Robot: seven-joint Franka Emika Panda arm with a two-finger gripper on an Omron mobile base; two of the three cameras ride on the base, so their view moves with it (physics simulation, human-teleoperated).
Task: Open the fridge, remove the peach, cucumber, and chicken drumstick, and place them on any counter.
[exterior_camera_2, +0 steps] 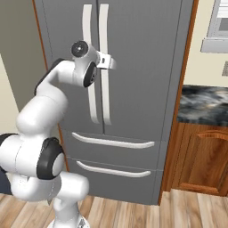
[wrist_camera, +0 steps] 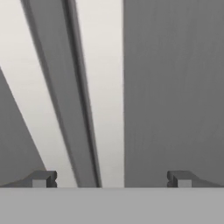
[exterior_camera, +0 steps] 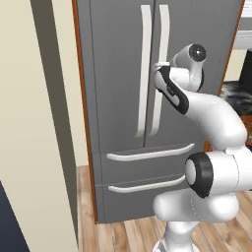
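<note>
The dark grey fridge stands with both doors and both drawers shut. My gripper is up against the doors at mid height, beside the right door's long pale handle. In the hand view that handle runs between my fingertips, which stand wide apart, so the gripper is open and holds nothing. The peach, cucumber and chicken drumstick are hidden behind the shut doors. The marbled counter lies to the fridge's right.
A beige wall stands close on the left of the fridge. Brown wooden cabinets sit under the counter. Wooden floor stretches in front of the fridge. The two drawer handles curve outward below the doors.
</note>
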